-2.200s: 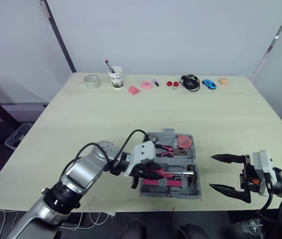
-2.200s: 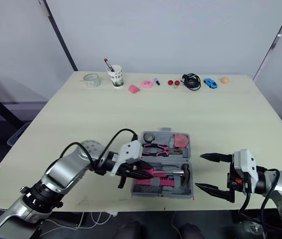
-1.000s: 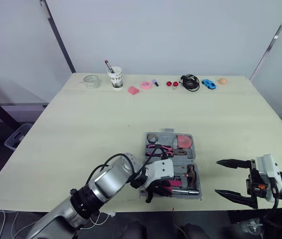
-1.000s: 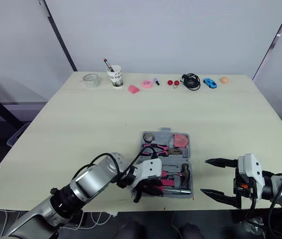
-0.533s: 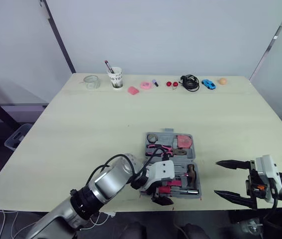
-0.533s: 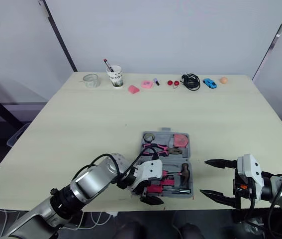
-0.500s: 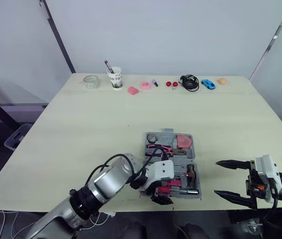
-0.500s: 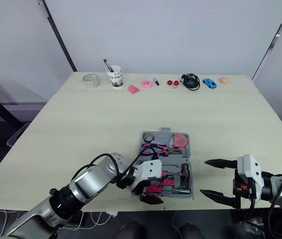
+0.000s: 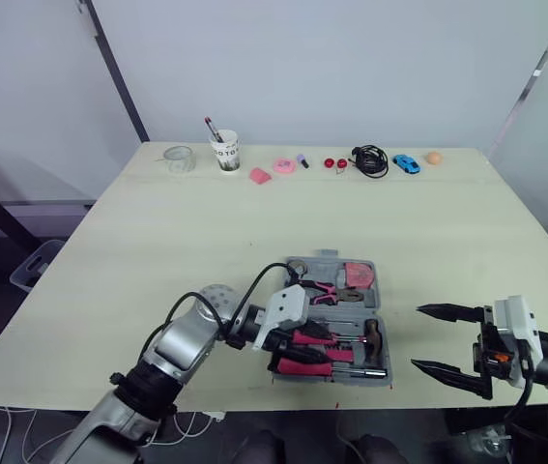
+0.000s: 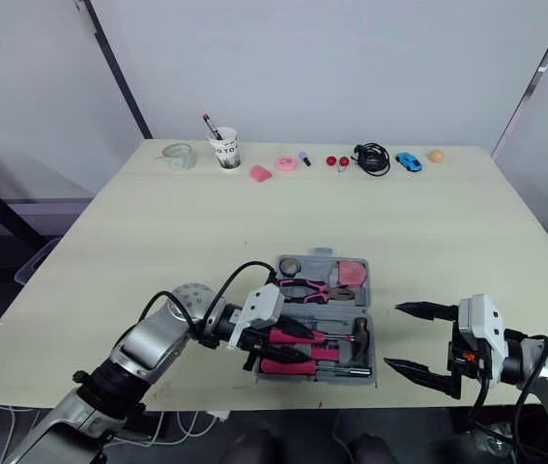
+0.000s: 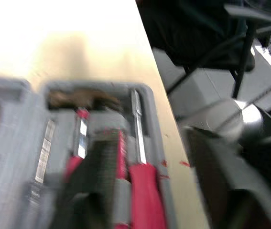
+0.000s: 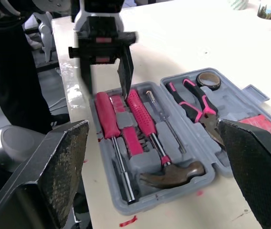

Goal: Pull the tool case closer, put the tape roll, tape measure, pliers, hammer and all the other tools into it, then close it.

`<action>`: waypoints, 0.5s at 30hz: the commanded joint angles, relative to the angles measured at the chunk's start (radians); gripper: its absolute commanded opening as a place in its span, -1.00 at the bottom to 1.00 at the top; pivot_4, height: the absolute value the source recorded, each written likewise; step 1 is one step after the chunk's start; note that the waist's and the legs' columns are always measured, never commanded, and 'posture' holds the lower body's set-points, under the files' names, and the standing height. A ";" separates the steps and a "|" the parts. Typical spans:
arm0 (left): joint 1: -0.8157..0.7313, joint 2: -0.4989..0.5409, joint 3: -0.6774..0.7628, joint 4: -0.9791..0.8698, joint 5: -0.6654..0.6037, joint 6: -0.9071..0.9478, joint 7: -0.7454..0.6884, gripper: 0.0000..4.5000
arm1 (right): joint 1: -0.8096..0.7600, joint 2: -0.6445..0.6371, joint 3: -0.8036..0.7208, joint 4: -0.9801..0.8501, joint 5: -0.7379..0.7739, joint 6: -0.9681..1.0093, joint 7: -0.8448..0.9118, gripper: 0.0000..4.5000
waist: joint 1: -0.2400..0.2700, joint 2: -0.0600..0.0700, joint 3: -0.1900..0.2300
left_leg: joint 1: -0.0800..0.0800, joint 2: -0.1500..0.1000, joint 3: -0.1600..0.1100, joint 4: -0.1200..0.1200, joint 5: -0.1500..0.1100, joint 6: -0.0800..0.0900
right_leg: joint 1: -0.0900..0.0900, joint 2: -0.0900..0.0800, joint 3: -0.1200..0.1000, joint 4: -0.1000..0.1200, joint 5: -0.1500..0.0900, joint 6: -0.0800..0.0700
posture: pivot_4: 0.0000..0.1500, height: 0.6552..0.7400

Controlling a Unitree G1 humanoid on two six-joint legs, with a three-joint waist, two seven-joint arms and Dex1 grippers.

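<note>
Left hand (image 12: 104, 87), fingers apart, ought to press the pink screwdriver (image 12: 140, 114) flush into the tool case (image 12: 235, 105); right hand (image 10: 391, 336) gapes idle.

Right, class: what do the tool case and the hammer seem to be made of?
Tool case: matt grey plastic, judging by its moulded recesses. Hammer: brownish dull head, likely metal; bare shiny steel-looking shaft; pink grip, probably plastic or rubber.

Pale wooden table (image 9: 158, 242) before a plain grey-white wall (image 9: 351, 68).
</note>
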 commanded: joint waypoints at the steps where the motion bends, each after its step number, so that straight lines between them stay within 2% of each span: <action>1: 0.005 -0.012 0.000 0.033 0.014 -0.069 -0.026 -0.84 | -0.011 0.001 0.003 -0.020 0.002 -0.011 -0.001 1.00 | -0.001 0.000 0.000 | 0.000 0.000 0.000 0.000 0.000 0.000 | 0.000 0.000 0.000 0.000 0.000 0.000 | 1.00 1.00; 2: 0.008 -0.014 -0.008 0.048 0.023 -0.086 -0.033 -0.98 | -0.013 0.002 0.006 -0.021 0.001 -0.010 -0.003 1.00 | -0.001 0.000 0.000 | 0.000 0.000 0.001 0.000 0.000 0.000 | 0.000 0.000 0.000 0.000 0.000 0.000 | 1.00 1.00; 13: 0.033 -0.040 -0.073 0.271 0.166 -0.256 -0.041 -0.98 | 0.002 0.001 0.009 -0.027 0.000 -0.016 -0.010 1.00 | 0.000 0.000 -0.001 | 0.000 0.000 0.001 0.000 0.000 0.000 | 0.000 0.000 0.000 0.000 0.000 0.000 | 1.00 1.00; 15: 0.050 -0.042 -0.075 0.277 0.160 -0.244 -0.052 -0.98 | 0.005 0.001 0.008 -0.029 -0.001 -0.016 -0.011 1.00 | -0.001 0.001 -0.001 | 0.000 0.000 0.001 0.000 0.000 0.000 | 0.000 0.000 0.000 0.000 0.000 0.000 | 1.00 1.00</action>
